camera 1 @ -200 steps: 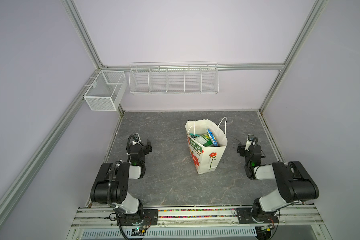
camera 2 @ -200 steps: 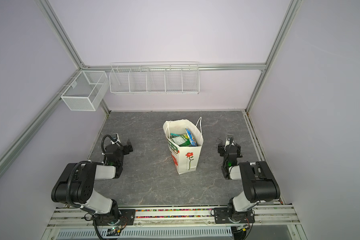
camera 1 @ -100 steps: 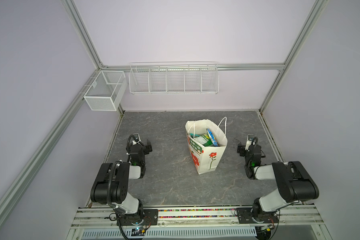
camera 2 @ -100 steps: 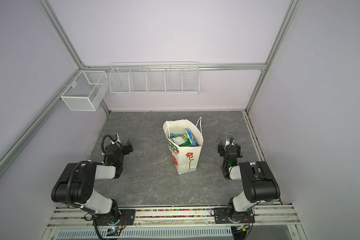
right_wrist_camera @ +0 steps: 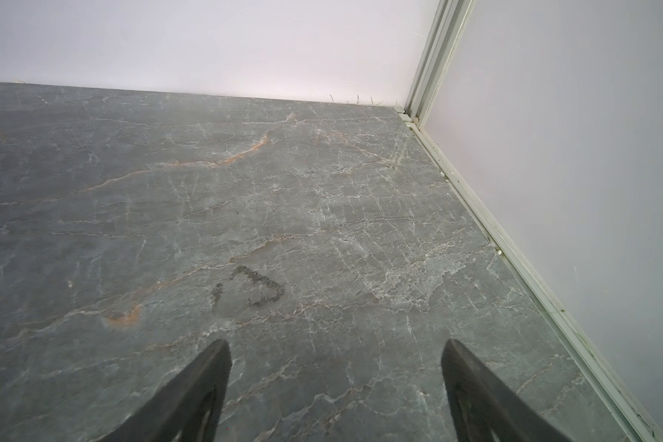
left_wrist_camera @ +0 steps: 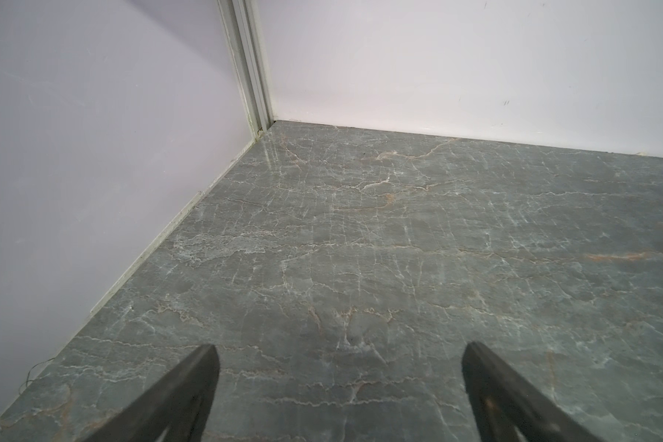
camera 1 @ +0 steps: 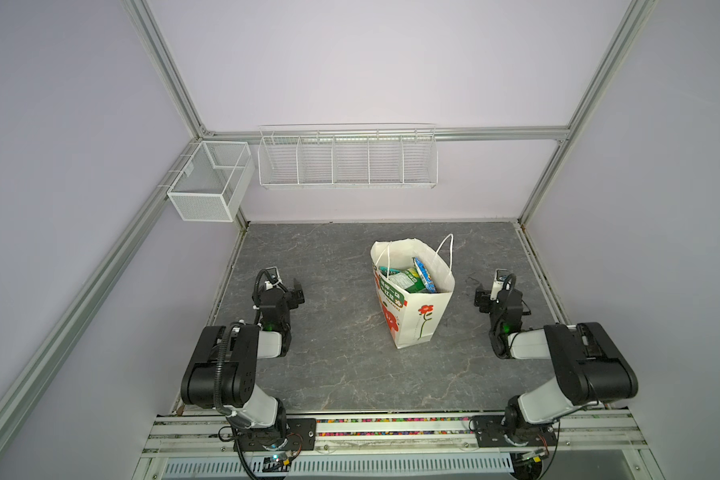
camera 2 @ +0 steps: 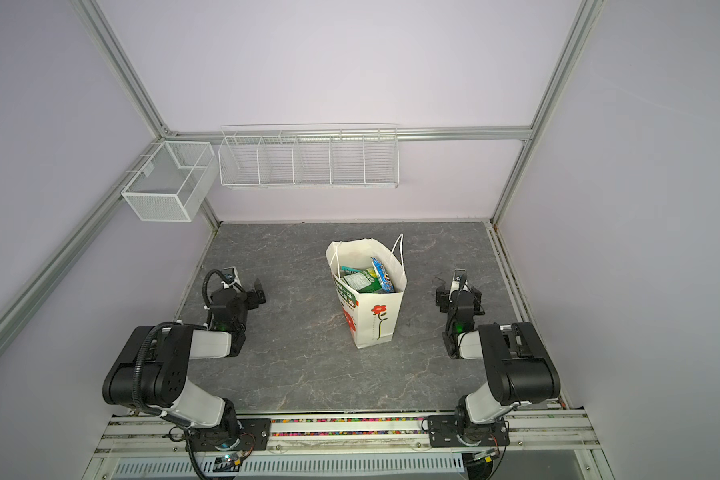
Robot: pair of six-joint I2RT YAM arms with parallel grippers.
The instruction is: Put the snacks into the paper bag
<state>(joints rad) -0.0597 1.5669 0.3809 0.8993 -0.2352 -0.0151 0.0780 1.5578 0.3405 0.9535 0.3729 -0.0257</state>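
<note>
Nearest to me runs the aluminium mounting rail [camera 1: 391, 428] that carries both arm bases. Past it, the grey veined stone tabletop [camera 1: 329, 374] stretches back to the lilac walls.

Both black-and-white arms sit folded low, one on each side of the table. From the left wrist camera I see the left gripper [left_wrist_camera: 339, 346] with its two dark fingers spread wide. Only bare tabletop shows between them, so it has hold of nothing. It points toward the far left corner of the enclosure. The right gripper [right_wrist_camera: 335, 342] looks much the same from its own camera: fingers well apart, nothing held, aimed at the far right corner. A faint dark smudge [right_wrist_camera: 261, 287] marks the stone ahead of it.

Between the two grippers, a little nearer the right one and touching neither, stands the tall cream-white paper bag [camera 1: 416, 324] with red flowers printed on it. In both top views it is upright with its mouth open and its white cord handles [camera 1: 445, 253] raised. The glossy snack packets [camera 2: 362, 280] lie inside it. I can make out a green one [camera 1: 408, 282], a blue one [camera 1: 425, 276] leaning on edge against the right wall, and a teal edge behind them. How many lie underneath I cannot tell.

Farthest off, a small white mesh box basket [camera 1: 204, 187] hangs on the left wall. A long white wire rack [camera 1: 346, 162] with dividers is fixed across the back wall.
</note>
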